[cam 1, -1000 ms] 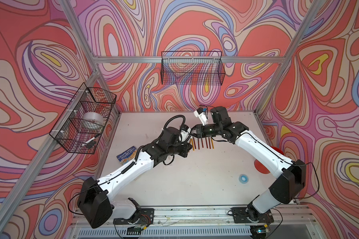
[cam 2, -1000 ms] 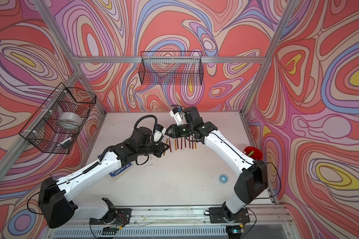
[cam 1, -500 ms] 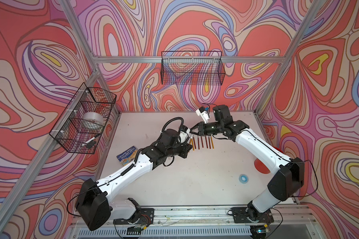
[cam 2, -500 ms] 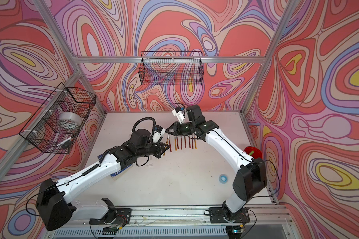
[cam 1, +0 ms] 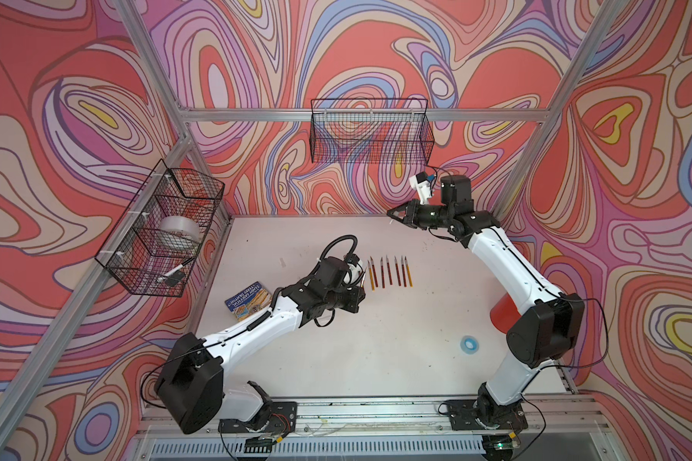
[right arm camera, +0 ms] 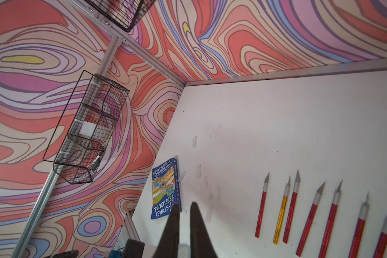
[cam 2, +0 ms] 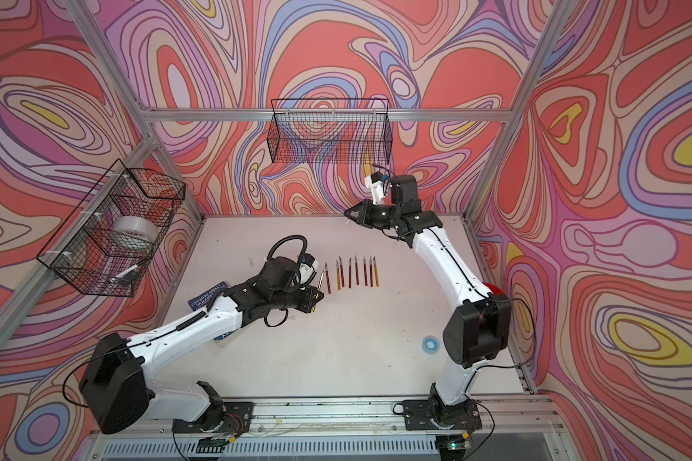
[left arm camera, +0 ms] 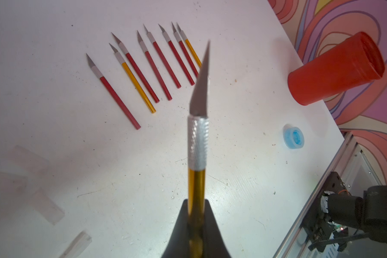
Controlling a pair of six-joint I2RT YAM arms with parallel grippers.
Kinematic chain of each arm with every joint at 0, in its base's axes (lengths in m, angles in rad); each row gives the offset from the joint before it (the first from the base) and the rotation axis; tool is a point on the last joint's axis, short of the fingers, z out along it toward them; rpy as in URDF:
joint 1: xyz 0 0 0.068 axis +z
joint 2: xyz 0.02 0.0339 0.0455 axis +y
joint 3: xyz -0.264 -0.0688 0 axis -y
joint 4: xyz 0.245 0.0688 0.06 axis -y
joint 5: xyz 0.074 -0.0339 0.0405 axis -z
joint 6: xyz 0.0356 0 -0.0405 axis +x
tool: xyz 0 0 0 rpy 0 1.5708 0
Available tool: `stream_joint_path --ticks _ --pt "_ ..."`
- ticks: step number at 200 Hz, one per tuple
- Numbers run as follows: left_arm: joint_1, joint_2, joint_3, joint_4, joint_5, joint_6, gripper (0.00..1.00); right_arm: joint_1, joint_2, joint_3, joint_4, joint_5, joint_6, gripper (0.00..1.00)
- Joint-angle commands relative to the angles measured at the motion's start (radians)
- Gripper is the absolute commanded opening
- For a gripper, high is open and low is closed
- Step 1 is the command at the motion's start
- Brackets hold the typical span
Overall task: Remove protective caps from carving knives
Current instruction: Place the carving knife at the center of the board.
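A yellow-handled knife (left arm camera: 197, 143) is clamped around the middle of its handle by the left tool (left arm camera: 196, 205), with the blade bare and carried above the counter (left arm camera: 54, 111), pointing toward the row of knives (left arm camera: 142, 77) laid side by side. Every blade in that row is seen uncovered, and loose caps (left arm camera: 46, 208) lie scattered apart from it. The right tool (right arm camera: 184, 204) is held high near the back wall. Its jaws are seen nearly together, and a whitish speck shows at the tip in both top views, but whether a cap is pinched there cannot be told. The main risk is judged to lie in setting the held knife down. The thin handle could be levered round or slipped out if the tip is touched to the counter first, and the row could be knocked askew by a low sweep. The clear caps are barely seen against the white surface, so one could be trapped under the knife. The red cup (left arm camera: 335, 69) and the blue tape ring (left arm camera: 293, 136) are well clear.
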Motion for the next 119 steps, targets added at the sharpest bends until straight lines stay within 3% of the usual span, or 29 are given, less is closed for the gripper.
stream_joint_path --ticks 1,48,104,119 --pt "0.055 0.107 0.089 -0.083 -0.05 -0.081 0.0 0.0 -0.082 -0.133 -0.01 0.112 -0.034 0.0" --pt "0.129 0.347 0.245 -0.132 -0.073 -0.228 0.0 0.002 -0.225 -0.359 -0.017 0.23 -0.07 0.0" --pt "0.134 0.549 0.385 -0.182 -0.125 -0.318 0.0 0.003 -0.311 -0.45 -0.039 0.281 -0.101 0.0" --pt "0.136 0.589 0.407 -0.184 -0.132 -0.329 0.06 0.002 -0.319 -0.463 -0.041 0.285 -0.106 0.0"
